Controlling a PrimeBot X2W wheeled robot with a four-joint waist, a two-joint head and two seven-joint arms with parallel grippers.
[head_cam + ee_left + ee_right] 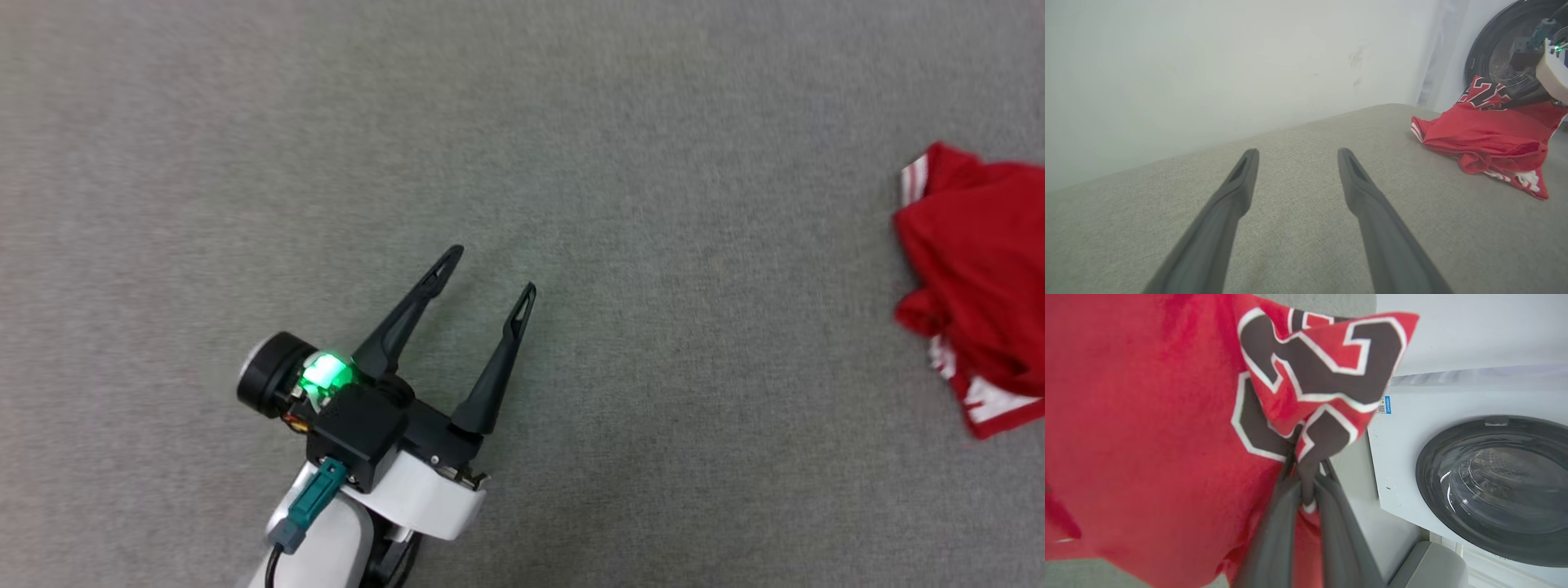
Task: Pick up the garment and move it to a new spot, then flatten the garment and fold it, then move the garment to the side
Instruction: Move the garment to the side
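Laundry area, front-load washing machine (pixel 1494 490), carpet (pixel 571 122)

Floor: grey-beige short-pile carpet (pixel 571 122), evenly lit under soft, diffuse light. Wall: plain white (pixel 1208 73), meeting the carpet in a straight line, with a few faint dark scuff marks (pixel 1356 59) low on its surface. Appliance: a white front-loading washing machine (pixel 1400 457) stands by the wall, with a round dark-rimmed glass door (pixel 1494 486) and a small blue sticker (pixel 1386 404) near one front corner.
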